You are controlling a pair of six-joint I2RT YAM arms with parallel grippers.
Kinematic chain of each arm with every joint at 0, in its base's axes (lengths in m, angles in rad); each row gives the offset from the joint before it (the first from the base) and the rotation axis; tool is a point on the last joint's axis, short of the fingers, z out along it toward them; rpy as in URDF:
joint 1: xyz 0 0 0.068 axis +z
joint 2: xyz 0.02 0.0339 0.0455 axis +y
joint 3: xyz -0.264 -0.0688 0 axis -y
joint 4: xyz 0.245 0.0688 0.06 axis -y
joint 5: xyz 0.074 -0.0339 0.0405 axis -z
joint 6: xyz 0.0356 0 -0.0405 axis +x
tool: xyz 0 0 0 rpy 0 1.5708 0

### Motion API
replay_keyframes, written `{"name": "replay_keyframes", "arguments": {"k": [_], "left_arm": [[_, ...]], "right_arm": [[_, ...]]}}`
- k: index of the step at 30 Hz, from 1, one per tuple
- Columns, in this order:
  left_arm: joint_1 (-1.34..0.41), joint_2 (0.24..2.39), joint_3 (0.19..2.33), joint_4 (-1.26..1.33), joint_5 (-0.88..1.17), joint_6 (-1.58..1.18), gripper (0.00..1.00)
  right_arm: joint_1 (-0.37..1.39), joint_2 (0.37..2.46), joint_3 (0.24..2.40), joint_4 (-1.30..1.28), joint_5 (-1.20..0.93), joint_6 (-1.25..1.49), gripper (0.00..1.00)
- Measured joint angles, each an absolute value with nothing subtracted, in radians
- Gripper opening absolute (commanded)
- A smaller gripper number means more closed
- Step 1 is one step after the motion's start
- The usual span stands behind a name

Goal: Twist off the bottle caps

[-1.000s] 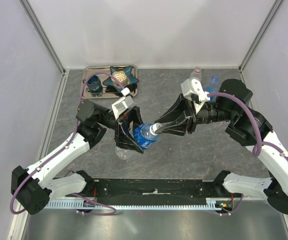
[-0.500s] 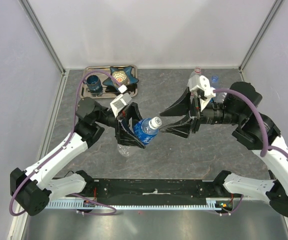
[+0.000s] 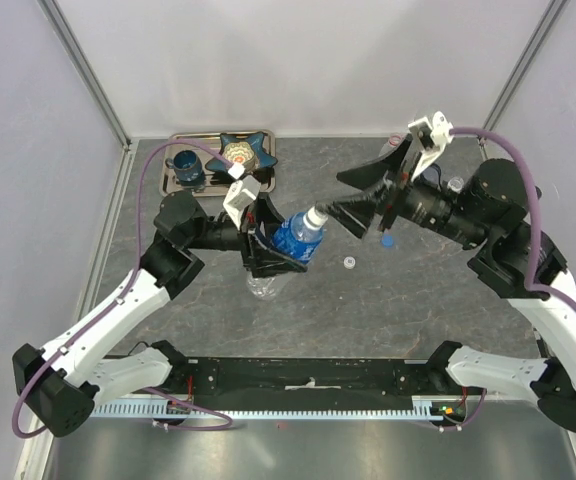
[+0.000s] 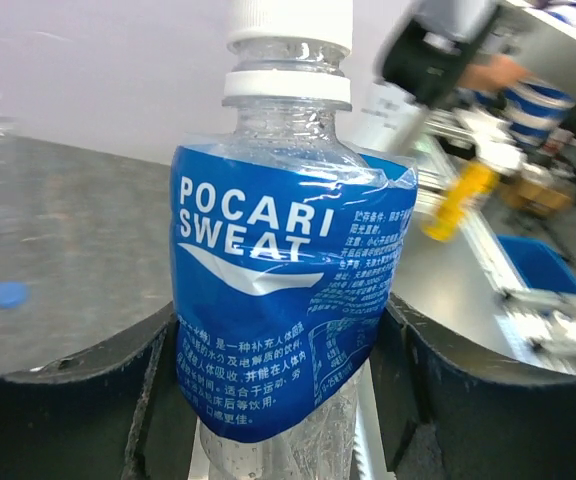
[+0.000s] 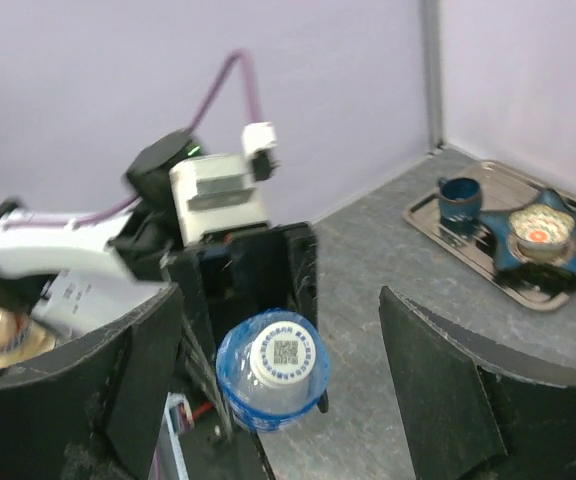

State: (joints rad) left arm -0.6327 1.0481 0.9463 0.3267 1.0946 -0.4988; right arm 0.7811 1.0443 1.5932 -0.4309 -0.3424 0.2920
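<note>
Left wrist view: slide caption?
Left gripper clamps the Pocari Sweat bottle, white cap on; loose blue cap on the table behind.

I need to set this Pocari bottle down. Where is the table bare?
Widest bare patch: near-centre table, between the white cap and the base bar. Also the far strip between the tray and the right fingers. Crowded: the far-right corner with bottles, and the middle around the blue cap.
</note>
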Motion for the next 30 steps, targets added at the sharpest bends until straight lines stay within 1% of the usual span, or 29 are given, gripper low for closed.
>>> {"name": "replay_keyframes", "arguments": {"k": [3, 8, 12, 15, 17, 21, 24, 30], "left_arm": [[-0.687, 1.016, 0.946, 0.231, 0.862, -0.388, 0.2], [-0.858, 0.989, 0.947, 0.15, 0.383, -0.216, 0.2], [-0.968, 1.023, 0.953, 0.125, 0.044, -0.112, 0.19], [-1.023, 1.062, 0.953, 0.106, -0.168, -0.039, 0.19], [-1.046, 1.075, 0.953, 0.101, -0.241, -0.015, 0.19], [-1.059, 1.081, 0.953, 0.107, -0.346, 0.022, 0.19], [-1.06, 1.081, 0.953, 0.107, -0.373, 0.033, 0.19], [-1.062, 1.081, 0.953, 0.108, -0.389, 0.039, 0.19]], "right_arm": [[0.781, 1.074, 1.593, -0.422, -0.206, 0.391, 0.86], [0.784, 1.137, 1.593, -0.431, -0.041, 0.525, 0.85], [0.802, 1.177, 1.593, -0.449, 0.075, 0.585, 0.83], [0.811, 1.192, 1.593, -0.46, 0.136, 0.611, 0.8], [0.817, 1.196, 1.593, -0.463, 0.165, 0.623, 0.77], [0.822, 1.206, 1.592, -0.466, 0.202, 0.635, 0.75], [0.823, 1.216, 1.586, -0.468, 0.213, 0.636, 0.75], [0.823, 1.239, 1.548, -0.473, 0.215, 0.638, 0.72]]}}
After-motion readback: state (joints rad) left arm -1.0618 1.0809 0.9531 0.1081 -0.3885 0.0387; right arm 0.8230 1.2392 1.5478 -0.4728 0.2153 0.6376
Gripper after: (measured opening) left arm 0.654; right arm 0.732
